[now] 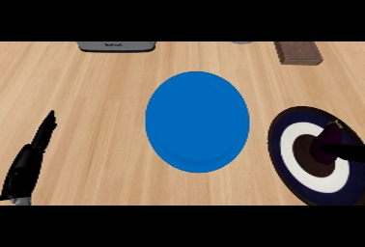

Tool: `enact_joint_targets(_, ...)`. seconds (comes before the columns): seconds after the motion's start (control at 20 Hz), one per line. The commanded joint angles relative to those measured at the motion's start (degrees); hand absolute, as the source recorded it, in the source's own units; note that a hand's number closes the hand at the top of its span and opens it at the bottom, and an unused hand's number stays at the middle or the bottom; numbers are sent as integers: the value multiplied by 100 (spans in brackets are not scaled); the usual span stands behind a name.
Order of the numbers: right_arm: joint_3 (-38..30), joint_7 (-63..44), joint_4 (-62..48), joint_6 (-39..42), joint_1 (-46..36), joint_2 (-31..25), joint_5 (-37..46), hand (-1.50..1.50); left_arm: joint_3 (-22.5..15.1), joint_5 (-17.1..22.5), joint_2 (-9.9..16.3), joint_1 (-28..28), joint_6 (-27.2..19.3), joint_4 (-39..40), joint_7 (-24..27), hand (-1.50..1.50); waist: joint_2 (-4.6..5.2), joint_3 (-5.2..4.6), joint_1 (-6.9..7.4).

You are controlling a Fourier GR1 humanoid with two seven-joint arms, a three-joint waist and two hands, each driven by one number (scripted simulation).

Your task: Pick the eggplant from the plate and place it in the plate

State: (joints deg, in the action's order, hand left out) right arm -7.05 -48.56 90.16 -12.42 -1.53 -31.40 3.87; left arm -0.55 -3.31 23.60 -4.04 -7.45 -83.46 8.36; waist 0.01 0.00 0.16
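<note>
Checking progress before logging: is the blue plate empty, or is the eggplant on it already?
Empty. The blue plate shows bare blue; the eggplant lies on the dark ringed plate at the right.

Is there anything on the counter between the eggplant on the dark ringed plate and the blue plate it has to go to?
Nothing visible. The eggplant sits on the ringed plate at right; only bare counter separates it from the blue plate.
</note>
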Motion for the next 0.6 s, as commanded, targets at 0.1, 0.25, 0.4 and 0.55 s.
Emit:
enact_joint_targets(0.1,-8,347,-705,267,-213,454,183,-150,196,-84,-100,-124,272,-140,-93,0,0,1,7)
enact_joint_targets(0.25,-210,414,-1112,467,-495,357,271,-150,78,-323,-389,-301,128,-367,-80,0,-1,1,17)
enact_joint_targets(0.4,-228,878,-1350,330,-444,682,473,-150,411,-315,-269,-300,361,-281,45,0,-1,1,5)
enact_joint_targets(0.55,-305,1099,-1232,366,-201,780,500,-150,257,-589,-535,-22,226,-269,-241,0,-3,1,-18)
